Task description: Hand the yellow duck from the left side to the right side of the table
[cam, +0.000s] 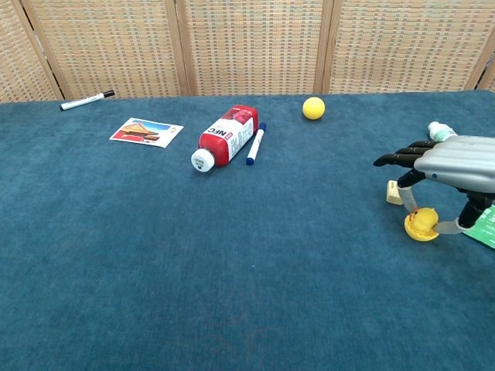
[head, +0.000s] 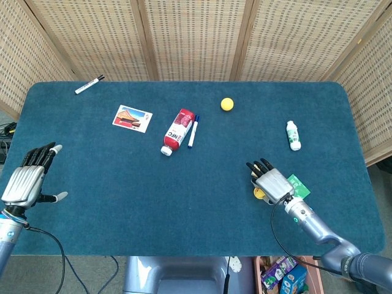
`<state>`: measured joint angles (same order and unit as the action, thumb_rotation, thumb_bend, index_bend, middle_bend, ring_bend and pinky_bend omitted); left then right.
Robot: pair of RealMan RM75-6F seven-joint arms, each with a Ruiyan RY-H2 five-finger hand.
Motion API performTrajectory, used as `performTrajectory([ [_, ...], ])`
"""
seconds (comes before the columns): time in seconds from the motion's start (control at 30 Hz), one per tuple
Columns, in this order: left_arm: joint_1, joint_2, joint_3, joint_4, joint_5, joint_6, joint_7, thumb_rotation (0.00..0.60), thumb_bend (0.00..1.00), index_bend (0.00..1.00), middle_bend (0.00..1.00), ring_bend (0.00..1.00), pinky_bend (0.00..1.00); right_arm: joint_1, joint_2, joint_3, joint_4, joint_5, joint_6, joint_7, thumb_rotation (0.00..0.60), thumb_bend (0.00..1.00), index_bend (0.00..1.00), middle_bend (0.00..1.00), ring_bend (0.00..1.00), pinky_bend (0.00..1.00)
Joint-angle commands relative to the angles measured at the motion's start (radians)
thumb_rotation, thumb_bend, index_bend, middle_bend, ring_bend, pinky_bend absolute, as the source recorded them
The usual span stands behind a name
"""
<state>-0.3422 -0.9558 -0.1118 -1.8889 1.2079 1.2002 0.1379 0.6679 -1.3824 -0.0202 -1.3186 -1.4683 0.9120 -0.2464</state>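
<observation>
The yellow duck (cam: pixel 422 220) is on the right side of the table, low over a yellow half-shell (cam: pixel 421 233) and seemingly resting in it. My right hand (cam: pixel 452 161) hovers over it, palm down, and pinches the duck between the thumb and a finger while the other fingers stay spread. From the head view, the right hand (head: pixel 271 182) covers most of the duck (head: pixel 259 193), so only a yellow edge shows. My left hand (head: pixel 27 177) hangs at the table's left edge with its fingers apart, holding nothing.
A small beige block (cam: pixel 394 193) and a green card (cam: pixel 483 224) flank the duck. A white bottle (head: pixel 293 135) lies further back. Mid-table are a yellow ball (cam: pixel 313 107), red bottle (cam: pixel 226 136), blue pen (cam: pixel 256 143), and postcard, with a marker (cam: pixel 87 100) at the back left corner.
</observation>
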Motion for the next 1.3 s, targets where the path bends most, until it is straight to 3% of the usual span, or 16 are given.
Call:
performTrajectory([
  [0.03,0.0,0.0,0.0,0.001,-0.002,-0.001,0.001,0.6,0.0,0.0,0.0,0.0,0.0,0.001,-0.001,0.002,-0.001,0.001,-0.002,-0.005,0.6,0.29,0.53,0.0,0.0,0.0],
  [0.53,-0.005,-0.003,-0.001,0.003,-0.011,-0.01,0.006,0.6,0.0,0.0,0.0,0.0,0.0,0.006,-0.014,0.01,0.015,0.024,-0.034,-0.041,0.6,0.29,0.53,0.0,0.0,0.0],
  [0.6,-0.005,-0.003,-0.001,0.002,-0.013,-0.011,0.007,0.6,0.0,0.0,0.0,0.0,0.0,0.007,-0.015,0.01,0.016,0.027,-0.038,-0.048,0.6,0.29,0.48,0.0,0.0,0.0],
  [0.73,-0.006,-0.002,-0.002,0.003,-0.016,-0.012,0.006,0.6,0.0,0.0,0.0,0.0,0.0,0.008,-0.013,0.01,0.012,0.029,-0.044,-0.056,0.6,0.29,0.24,0.0,0.0,0.0],
  [0.8,-0.006,-0.002,-0.002,0.003,-0.017,-0.013,0.007,0.6,0.0,0.0,0.0,0.0,0.0,0.008,-0.011,0.011,0.01,0.029,-0.042,-0.059,0.6,0.29,0.19,0.0,0.0,0.0],
  [1.07,-0.005,0.0,-0.001,0.0,-0.012,-0.013,0.004,0.6,0.0,0.0,0.0,0.0,0.0,-0.009,0.006,0.014,-0.015,0.03,-0.012,-0.086,0.6,0.29,0.17,0.0,0.0,0.0],
  [1.23,-0.004,0.002,0.001,-0.002,-0.004,-0.013,-0.001,0.6,0.0,0.0,0.0,0.0,0.0,-0.055,0.076,0.017,-0.103,0.017,0.086,-0.105,0.6,0.29,0.17,0.0,0.0,0.0],
  [1.3,-0.003,0.003,0.002,-0.002,0.001,-0.012,-0.004,0.6,0.0,0.0,0.0,0.0,0.0,-0.086,0.111,0.015,-0.145,0.014,0.135,-0.1,0.6,0.25,0.16,0.0,0.0,0.0],
])
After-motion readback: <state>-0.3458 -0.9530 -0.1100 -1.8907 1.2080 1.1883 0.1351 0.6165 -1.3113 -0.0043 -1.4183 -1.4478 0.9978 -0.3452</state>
